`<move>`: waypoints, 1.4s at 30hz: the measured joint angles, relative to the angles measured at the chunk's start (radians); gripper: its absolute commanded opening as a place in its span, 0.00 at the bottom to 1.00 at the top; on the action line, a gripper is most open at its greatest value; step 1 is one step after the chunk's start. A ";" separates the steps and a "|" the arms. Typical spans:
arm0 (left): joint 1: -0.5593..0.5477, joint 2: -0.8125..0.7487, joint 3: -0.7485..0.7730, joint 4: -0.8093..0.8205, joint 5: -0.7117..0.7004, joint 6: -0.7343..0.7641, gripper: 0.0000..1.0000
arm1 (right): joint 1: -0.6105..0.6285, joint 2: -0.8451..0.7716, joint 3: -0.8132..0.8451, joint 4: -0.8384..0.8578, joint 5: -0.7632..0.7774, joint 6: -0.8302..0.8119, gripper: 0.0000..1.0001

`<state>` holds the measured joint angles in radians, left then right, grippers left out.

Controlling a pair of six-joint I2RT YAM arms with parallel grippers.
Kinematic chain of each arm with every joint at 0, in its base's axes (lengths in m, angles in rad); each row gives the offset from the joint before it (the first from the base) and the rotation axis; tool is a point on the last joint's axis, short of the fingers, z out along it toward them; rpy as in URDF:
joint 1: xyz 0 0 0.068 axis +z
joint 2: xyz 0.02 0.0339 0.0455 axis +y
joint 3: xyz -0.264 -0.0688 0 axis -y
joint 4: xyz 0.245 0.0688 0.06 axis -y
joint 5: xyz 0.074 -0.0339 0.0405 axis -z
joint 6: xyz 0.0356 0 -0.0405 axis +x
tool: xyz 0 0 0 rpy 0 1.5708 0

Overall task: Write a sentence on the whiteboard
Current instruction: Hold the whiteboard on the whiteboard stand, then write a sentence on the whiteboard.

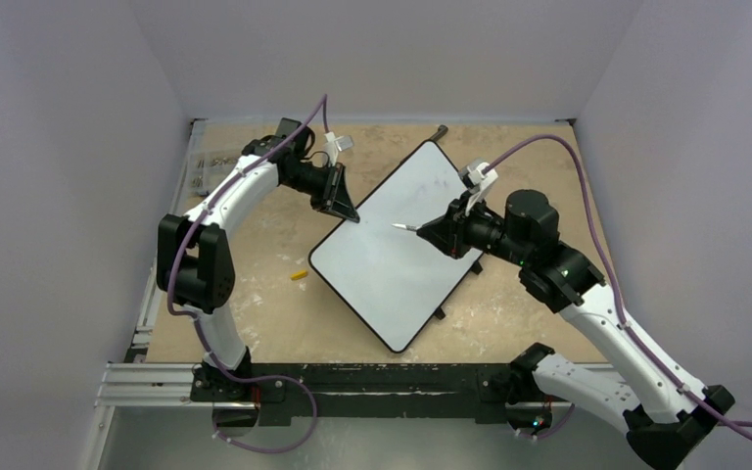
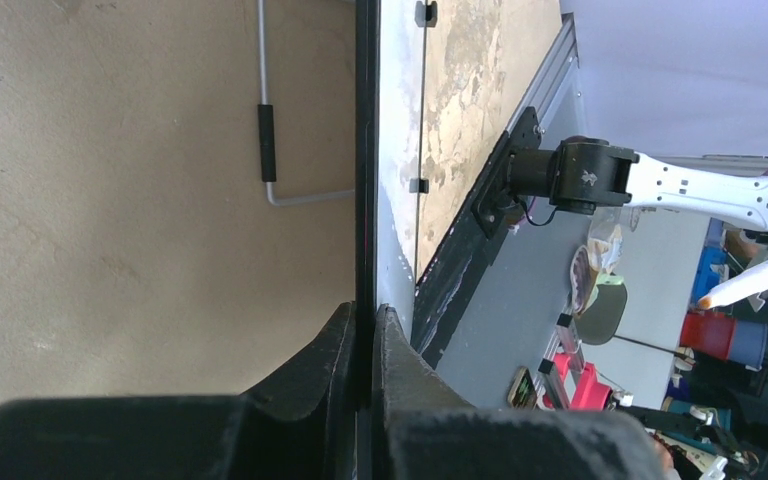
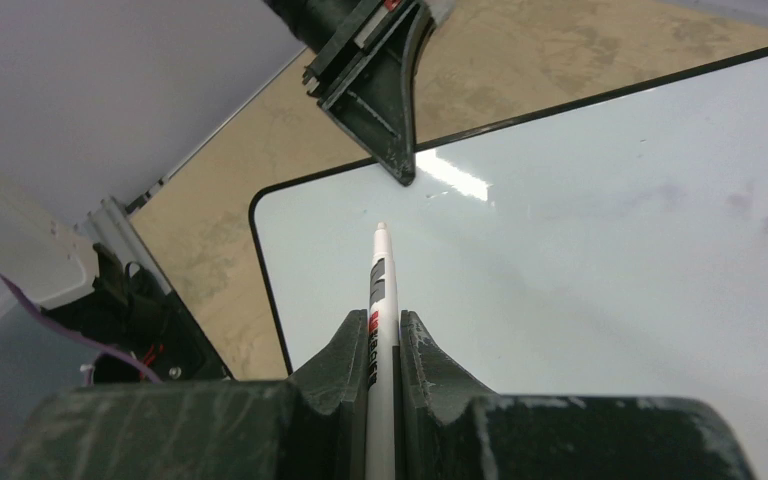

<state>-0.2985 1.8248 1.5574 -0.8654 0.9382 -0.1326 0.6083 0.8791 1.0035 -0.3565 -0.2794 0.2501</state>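
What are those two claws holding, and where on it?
Left gripper pinches the whiteboard by its edge; right gripper clamps a white marker by its barrel.

Robotics lab test cell, plain pale walls [image 1: 59, 147], tan tabletop [image 1: 274, 313], aluminium mounting rail [image 1: 157, 387], cluttered workspace beyond [image 2: 600, 370]

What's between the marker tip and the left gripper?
Bare whiteboard only, from marker tip to left gripper; clearest in the right wrist view.

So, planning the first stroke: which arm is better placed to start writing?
Right: right pincer holds the marker, tip over the whiteboard; left pincer is shut on its edge.
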 measured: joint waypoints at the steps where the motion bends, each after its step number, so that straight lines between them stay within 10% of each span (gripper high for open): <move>1: -0.001 0.000 0.000 0.000 -0.001 0.000 0.00 | 0.000 0.009 -0.004 0.005 -0.013 -0.010 0.00; 42: -0.038 -0.009 0.005 -0.016 -0.071 -0.032 0.00 | 0.303 0.319 0.089 0.014 0.135 -0.168 0.00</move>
<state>-0.3363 1.8156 1.5623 -0.8810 0.8673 -0.1642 0.9112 1.1980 1.0924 -0.3428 -0.1440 0.0818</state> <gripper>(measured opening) 0.039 0.086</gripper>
